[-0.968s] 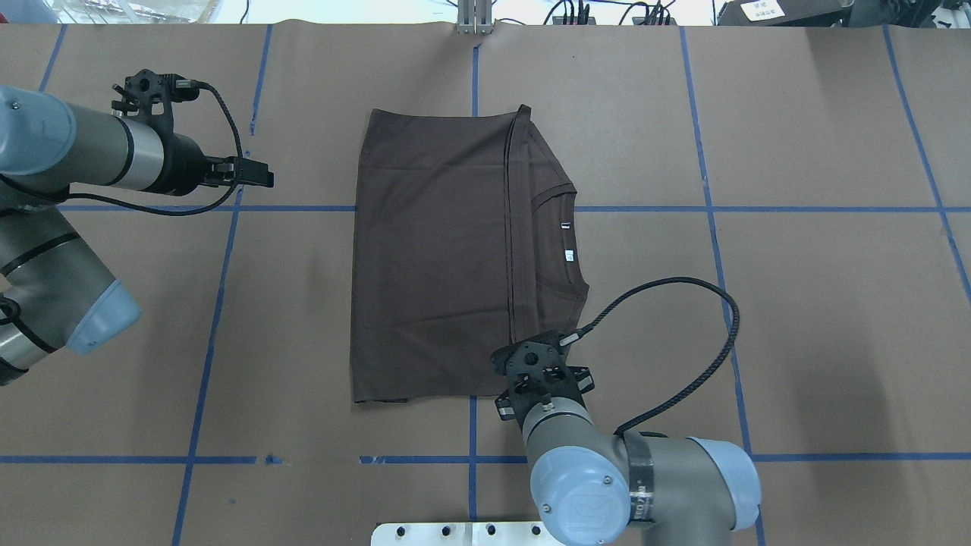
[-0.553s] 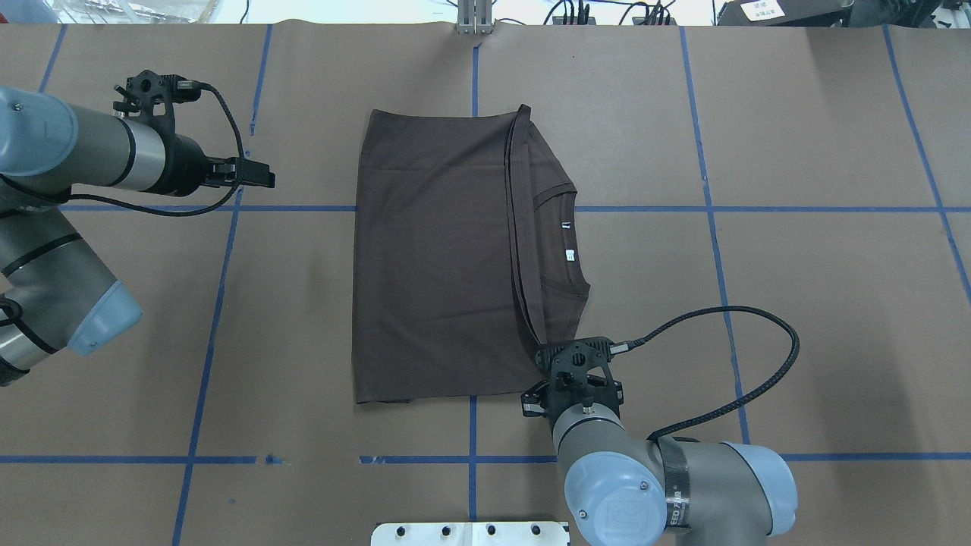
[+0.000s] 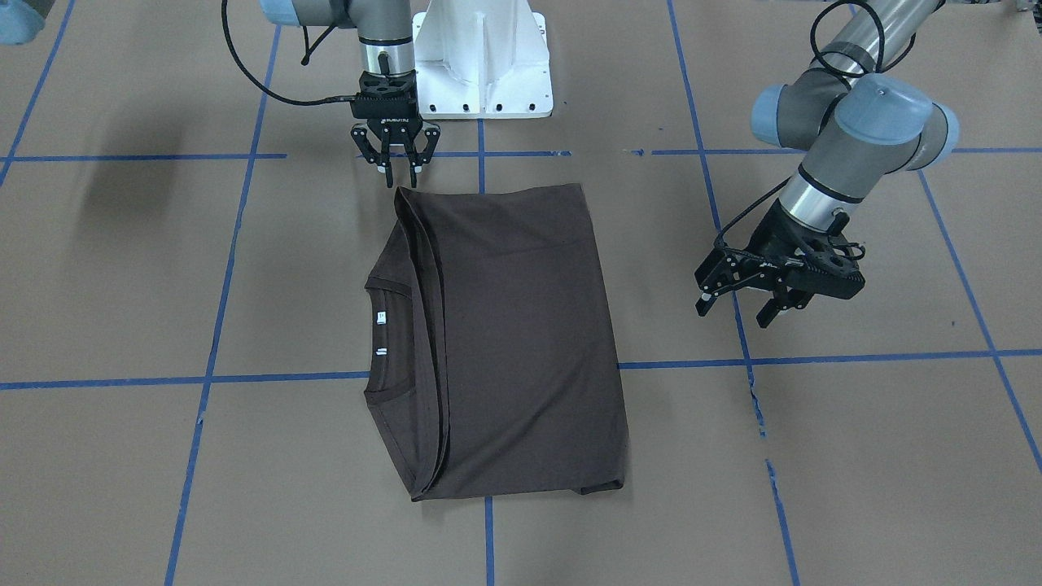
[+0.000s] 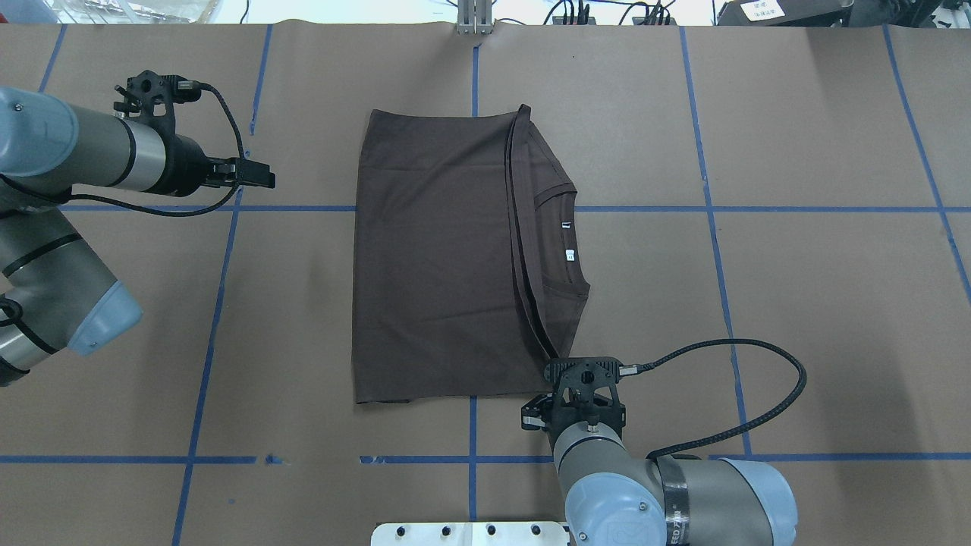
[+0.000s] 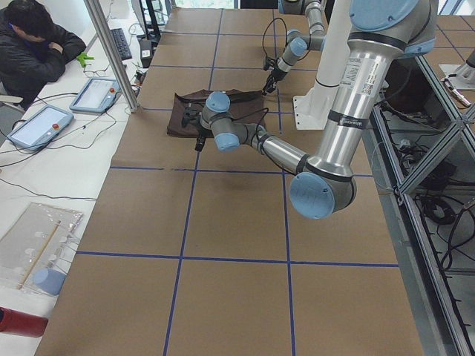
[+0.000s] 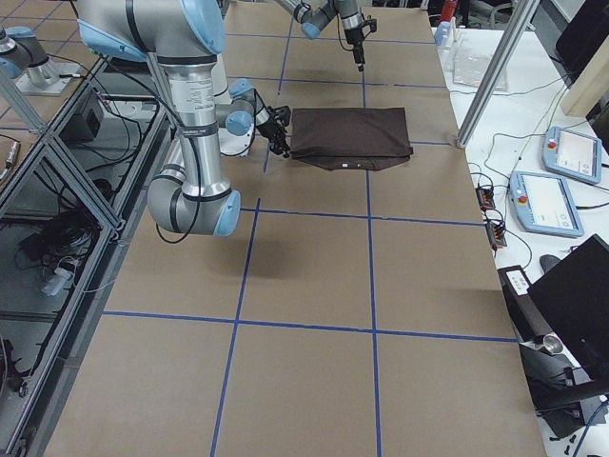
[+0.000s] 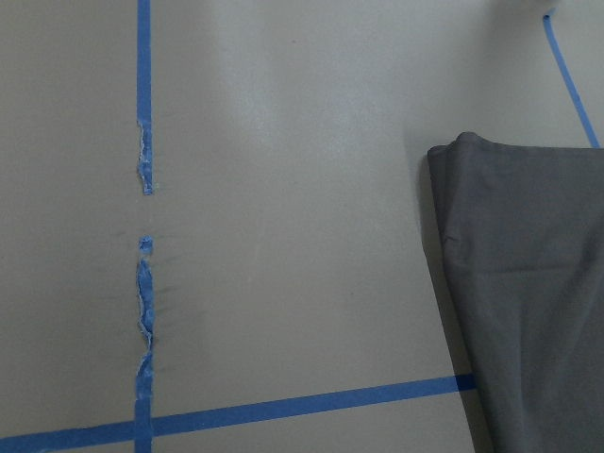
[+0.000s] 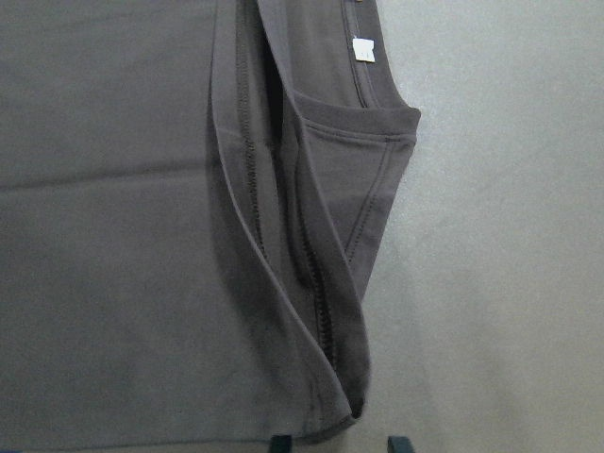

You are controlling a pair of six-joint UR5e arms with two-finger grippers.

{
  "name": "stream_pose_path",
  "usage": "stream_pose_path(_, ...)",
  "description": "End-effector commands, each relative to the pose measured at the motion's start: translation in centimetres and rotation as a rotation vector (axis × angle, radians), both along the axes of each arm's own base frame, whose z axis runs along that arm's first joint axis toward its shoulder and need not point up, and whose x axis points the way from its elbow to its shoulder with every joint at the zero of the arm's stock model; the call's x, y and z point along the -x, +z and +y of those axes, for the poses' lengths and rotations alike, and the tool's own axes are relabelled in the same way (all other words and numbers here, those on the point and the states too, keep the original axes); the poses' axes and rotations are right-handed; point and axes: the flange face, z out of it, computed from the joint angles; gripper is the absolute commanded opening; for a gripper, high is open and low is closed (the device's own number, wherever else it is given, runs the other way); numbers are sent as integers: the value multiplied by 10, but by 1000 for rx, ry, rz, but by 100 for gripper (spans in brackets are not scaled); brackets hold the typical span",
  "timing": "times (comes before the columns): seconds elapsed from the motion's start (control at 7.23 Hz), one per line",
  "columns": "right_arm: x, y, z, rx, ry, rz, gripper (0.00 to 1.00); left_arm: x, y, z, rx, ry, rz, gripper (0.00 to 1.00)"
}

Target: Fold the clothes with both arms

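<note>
Brown paper (image 4: 796, 318) marked off with blue tape covered the table, and the T-shirt (image 4: 432, 258) lay flat near its middle. It was folded into a block, with its hem edges skewed and spread apart and the collar (image 4: 563, 241) and its white tags showing past them on the robot's right. That layered edge looked to be the reason for where the right gripper (image 3: 398, 177) hung: pointing down just beside the shirt's corner (image 8: 351, 411) nearest the robot. Its jaws were moderately spread and held nothing. In the wrist view the corner sat just ahead of the gap between its fingertips (image 8: 280, 444), apparently just let go after being pulled to the right. The left gripper (image 3: 733, 316) hovered over bare paper, well apart from the shirt's opposite side, its jaws likewise parted and empty. It was probably kept clear until its own corner was needed.
</note>
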Motion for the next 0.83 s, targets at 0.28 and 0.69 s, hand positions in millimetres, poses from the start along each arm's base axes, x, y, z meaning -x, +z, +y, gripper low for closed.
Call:
stream_pose_path(0.28,-18,-16,-34,-34,-61,20,100,0,1,0,0,4,-1,100)
stream_pose_path(0.69,-16,-45,-102,-89,-167,72,100,-1,0,0,-1,5,0,100)
